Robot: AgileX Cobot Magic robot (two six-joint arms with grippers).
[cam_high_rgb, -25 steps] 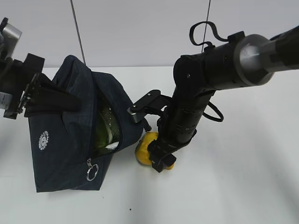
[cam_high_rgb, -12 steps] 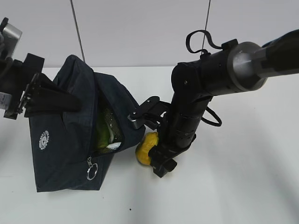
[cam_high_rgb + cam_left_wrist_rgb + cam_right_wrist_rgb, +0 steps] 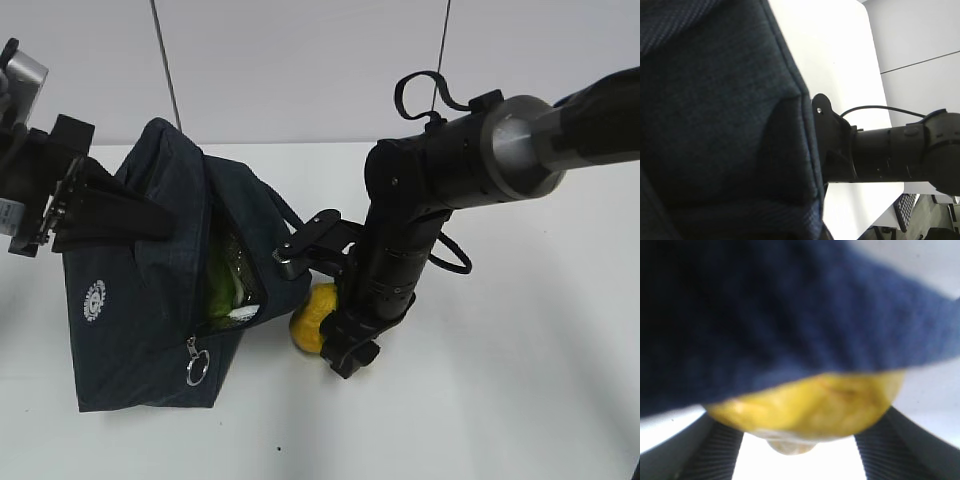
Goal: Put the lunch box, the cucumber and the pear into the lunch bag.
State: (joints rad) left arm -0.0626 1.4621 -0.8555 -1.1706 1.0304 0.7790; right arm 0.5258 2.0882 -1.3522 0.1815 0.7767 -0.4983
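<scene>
**Bright, even light; close-range blur at the wrists**

Lit evenly from above, with soft faint shadows on the white desk (image 3: 520, 380). Sharp in the exterior view. Badly out of focus in the right wrist view: lunch bag (image 3: 790, 315) and pear (image 3: 810, 407) smeared. Dark, underexposed fabric in the left wrist view.

lunch bag (image 3: 765, 315) blurs, hiding the pear's (image 3: 810, 407) top.

One lunch bag (image 3: 150, 290), one pear (image 3: 312, 317) and one metal ring pull (image 3: 197, 371). Two robot arms: left (image 3: 40, 180) and right (image 3: 440, 190). One table (image 3: 520, 380).
</scene>
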